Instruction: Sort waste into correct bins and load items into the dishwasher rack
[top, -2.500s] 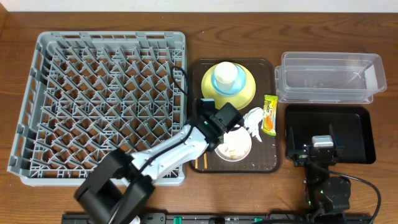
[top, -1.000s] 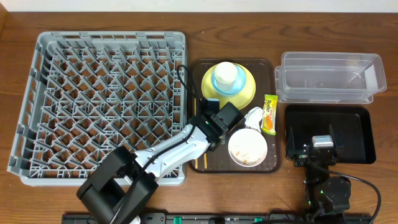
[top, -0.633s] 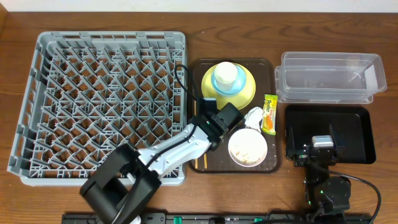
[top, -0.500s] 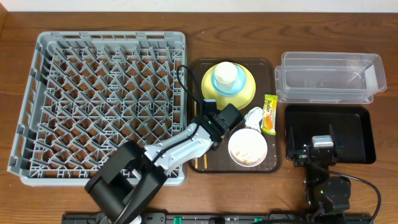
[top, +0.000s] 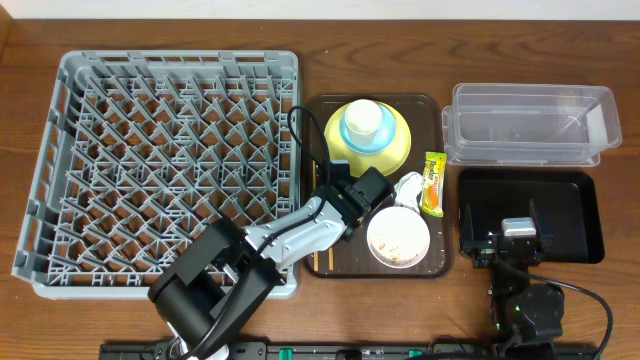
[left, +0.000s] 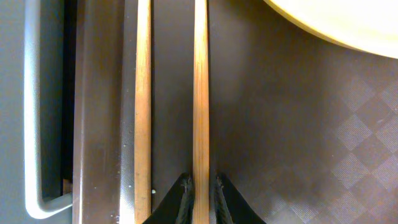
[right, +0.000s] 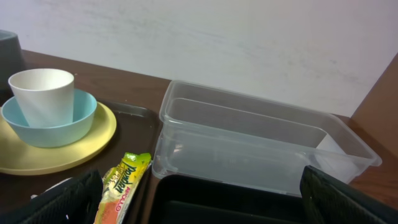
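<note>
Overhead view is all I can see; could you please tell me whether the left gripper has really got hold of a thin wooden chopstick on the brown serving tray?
Observer: Not yet. Its wrist view shows the left gripper part open around one thin wooden chopstick.
Operator: And where is the second chopstick?
Observer: The second chopstick lies parallel beside it on the brown serving tray, apart from it and outside the fingers.
Operator: Is the right gripper holding anything?
Observer: No. The right gripper stands wide open with nothing between its fingers.
</note>
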